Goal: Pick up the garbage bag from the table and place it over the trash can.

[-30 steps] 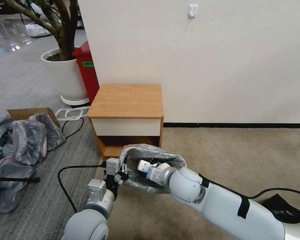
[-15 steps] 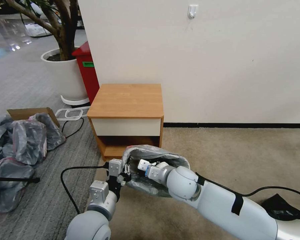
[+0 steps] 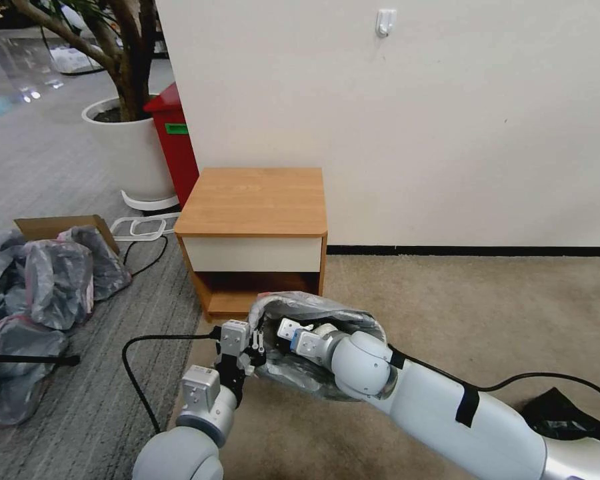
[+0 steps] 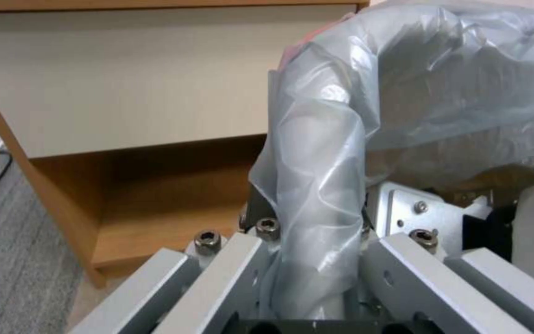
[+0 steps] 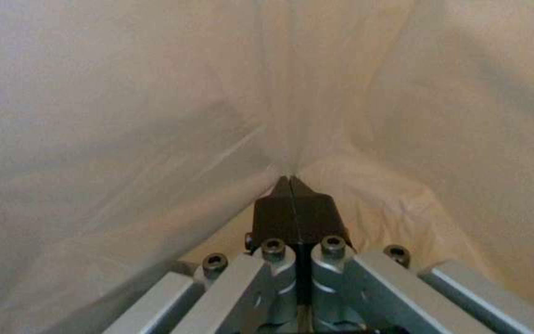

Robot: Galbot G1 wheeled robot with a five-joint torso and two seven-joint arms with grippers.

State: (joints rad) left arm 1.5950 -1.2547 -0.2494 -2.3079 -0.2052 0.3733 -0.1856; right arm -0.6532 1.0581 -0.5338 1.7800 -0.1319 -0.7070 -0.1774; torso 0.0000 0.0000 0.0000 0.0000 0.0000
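The garbage bag (image 3: 320, 310) is a crinkly translucent grey sack held open low over the carpet, just in front of the table (image 3: 253, 200). My left gripper (image 3: 255, 341) is at its left rim. In the left wrist view a thick fold of the bag (image 4: 316, 162) runs down between that gripper's fingers, which are shut on it. My right gripper (image 3: 283, 329) reaches inside the opening. In the right wrist view it (image 5: 290, 178) is shut, with the plastic (image 5: 125, 116) creasing into its black tips. The trash can is hidden.
A pile of grey bags (image 3: 47, 287) and a cardboard box (image 3: 53, 225) lie on the left floor, with a black cable (image 3: 133, 373) beside my left arm. A red bin (image 3: 173, 140) and a white planter (image 3: 130, 143) stand behind the table. Open beige carpet (image 3: 473, 313) lies to the right.
My left gripper and the bag have shifted a little to the right and nearer to me, while my right gripper has gone lower. The bag's mouth stays open.
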